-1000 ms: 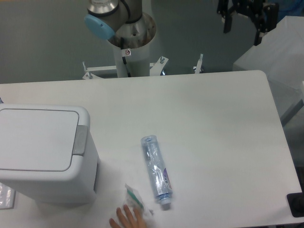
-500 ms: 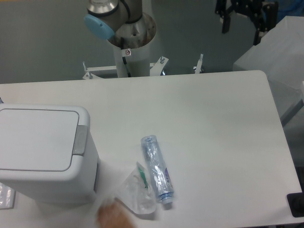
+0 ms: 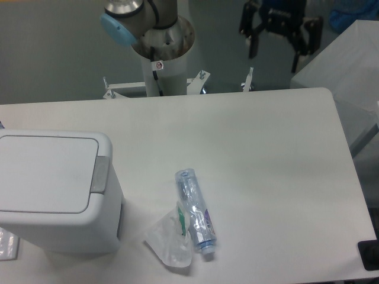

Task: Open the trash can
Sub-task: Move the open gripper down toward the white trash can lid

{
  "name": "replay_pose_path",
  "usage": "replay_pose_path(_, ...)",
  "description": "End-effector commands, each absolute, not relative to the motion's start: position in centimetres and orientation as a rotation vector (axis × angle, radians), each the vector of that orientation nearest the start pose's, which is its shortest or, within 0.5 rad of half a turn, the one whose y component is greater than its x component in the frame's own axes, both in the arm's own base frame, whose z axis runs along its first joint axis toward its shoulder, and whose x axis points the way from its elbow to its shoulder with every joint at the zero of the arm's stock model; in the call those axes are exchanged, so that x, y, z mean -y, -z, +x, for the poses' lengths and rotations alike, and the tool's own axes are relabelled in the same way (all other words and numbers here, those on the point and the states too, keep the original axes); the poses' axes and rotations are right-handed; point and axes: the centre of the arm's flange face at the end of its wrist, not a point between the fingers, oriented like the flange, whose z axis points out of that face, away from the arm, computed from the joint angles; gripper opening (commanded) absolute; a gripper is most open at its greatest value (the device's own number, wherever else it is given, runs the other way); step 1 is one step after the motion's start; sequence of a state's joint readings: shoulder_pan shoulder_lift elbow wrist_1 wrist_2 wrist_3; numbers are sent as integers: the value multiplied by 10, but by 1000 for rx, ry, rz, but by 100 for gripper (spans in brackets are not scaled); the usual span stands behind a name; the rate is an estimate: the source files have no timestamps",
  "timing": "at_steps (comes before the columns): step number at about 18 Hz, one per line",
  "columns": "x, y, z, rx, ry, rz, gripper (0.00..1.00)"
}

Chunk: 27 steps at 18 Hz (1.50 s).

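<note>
The white trash can [image 3: 50, 189] stands at the left of the table with its flat lid shut. Its grey push tab [image 3: 99, 174] is on the right edge of the lid. My gripper [image 3: 273, 48] hangs high beyond the table's far edge, at the upper right, far from the trash can. Its two dark fingers [image 3: 251, 44] point down and stand apart with nothing between them.
A clear plastic bottle [image 3: 195, 209] lies on the table right of the trash can. A clear plastic bag [image 3: 170, 239] with a green item lies against it. The arm's base [image 3: 163, 47] stands behind the table. A white box [image 3: 346, 65] is at the far right.
My gripper has moved left along the far edge. The hand at the front edge has gone out of view, and the plastic bag now lies still beside the bottle.
</note>
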<state>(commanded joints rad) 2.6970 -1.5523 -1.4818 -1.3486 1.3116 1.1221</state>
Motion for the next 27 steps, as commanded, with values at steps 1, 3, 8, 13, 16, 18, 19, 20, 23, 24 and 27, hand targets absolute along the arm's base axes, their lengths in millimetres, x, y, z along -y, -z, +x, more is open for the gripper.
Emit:
replay_pose_path(1, -374, -568, -386, 13, -247, -2742, 100)
replay_pose_path(3, -403, -561, -377, 142, -225, -2705, 100)
replay_pose_path(8, -465, -541, -356, 434, -144, -2603, 100)
replay_pose_path(13, -494, -536, -332, 571, -80, -2548, 100)
replay_pose_path(16, -503, -538, -321, 634, -47, -2516, 100)
replay_pose_path(18, -512, -534, -321, 678, 0, -2500, 100)
replay_pose_path(19, -519, -534, -318, 696, 15, -2494, 100)
replay_pose_path(20, -527, -532, -314, 722, 33, -2488, 100)
replay_pose_path(23, -552, -526, -299, 748, 77, -2489, 100)
replay_pose_path(24, -556, -524, -294, 736, 81, -2497, 100)
replay_pose_path(27, -563, -518, -284, 718, 92, -2511, 100)
